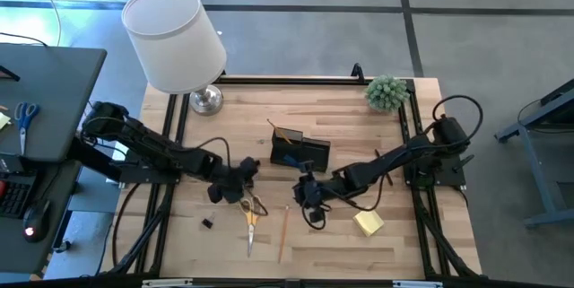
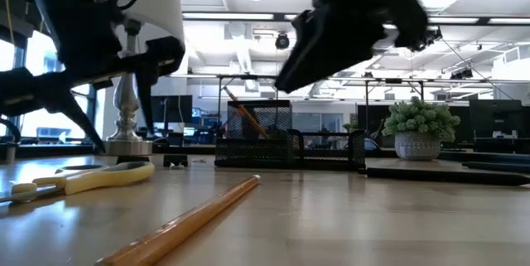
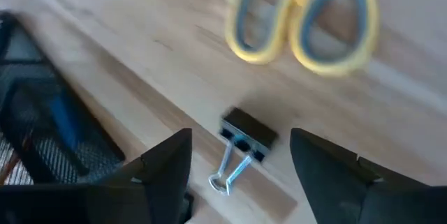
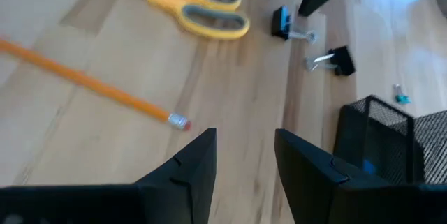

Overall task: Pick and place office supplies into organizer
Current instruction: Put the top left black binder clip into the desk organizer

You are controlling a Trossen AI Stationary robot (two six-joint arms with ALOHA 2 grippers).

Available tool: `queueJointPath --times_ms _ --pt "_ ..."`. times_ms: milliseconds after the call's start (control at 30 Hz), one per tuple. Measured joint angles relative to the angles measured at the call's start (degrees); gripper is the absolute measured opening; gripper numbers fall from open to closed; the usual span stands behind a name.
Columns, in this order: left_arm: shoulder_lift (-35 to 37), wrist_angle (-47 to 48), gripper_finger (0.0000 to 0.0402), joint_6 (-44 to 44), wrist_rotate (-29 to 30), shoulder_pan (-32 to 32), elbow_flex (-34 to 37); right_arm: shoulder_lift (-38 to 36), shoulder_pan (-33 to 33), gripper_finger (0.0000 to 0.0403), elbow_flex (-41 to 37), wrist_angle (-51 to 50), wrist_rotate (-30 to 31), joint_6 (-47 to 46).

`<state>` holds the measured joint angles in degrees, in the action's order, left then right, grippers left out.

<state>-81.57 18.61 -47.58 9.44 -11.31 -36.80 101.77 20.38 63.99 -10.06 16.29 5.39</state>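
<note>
Butcher-block table [image 1: 359, 243] on a grey floor; lamp [image 1: 175, 41] and small plant [image 1: 387, 92] at the far edge, a desk with blue scissors [image 1: 25, 116] off to my left. The low view shows an open office behind.

My left pincer [image 3: 241, 165] hangs above the table with fingers [image 3: 167, 165] spread wide, gripping nothing. A black binder clip [image 3: 246, 137] lies on the wood between them, not touched. Just ahead are the yellow scissors [image 3: 304, 25]; the black mesh organizer [image 3: 42, 126] sits beside, something blue inside.

My right pincer [image 4: 244, 161] hovers over bare wood, fingers apart, empty. A pencil [image 4: 91, 81] lies just ahead to one side, the scissors and two clips farther on, the organizer close beside. The sticky pad [image 1: 369, 223] lies near it, nearer the front edge.
</note>
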Motion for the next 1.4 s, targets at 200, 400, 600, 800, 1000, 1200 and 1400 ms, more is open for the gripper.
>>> queueJointPath --times_ms 200,400,600,800,1000,1200,1400 --pt "-3.8 4.6 0.0221 -10.2 4.9 -1.0 -3.3 0.0 1.5 0.0139 0.0 -2.1 0.0 -0.8" --pt "-5.4 6.6 0.0221 -18.3 3.6 0.5 -5.8 0.0 1.4 0.0139 0.0 -2.2 0.0 -1.9" --pt "-9.1 10.4 0.0221 -23.2 0.8 0.5 -7.7 0.0 1.6 0.0139 0.0 -3.0 -0.3 -3.4" --pt "-10.6 11.5 0.0221 -25.0 0.0 2.1 -9.4 0.0 1.6 0.0139 0.0 -3.7 -0.4 -5.5" --pt "-10.6 12.1 0.0221 -26.5 -1.0 4.2 -11.1 0.0 2.5 0.0139 0.0 -3.8 -0.3 -5.6" --pt "-10.6 12.0 0.0221 -24.6 -0.9 6.7 -11.2 0.0 2.9 0.0139 0.0 -3.7 0.2 -7.2" --pt "-10.6 12.5 0.0220 -0.3 -2.4 7.2 -11.2 0.0 2.9 0.0139 0.0 -4.9 0.2 -9.5"
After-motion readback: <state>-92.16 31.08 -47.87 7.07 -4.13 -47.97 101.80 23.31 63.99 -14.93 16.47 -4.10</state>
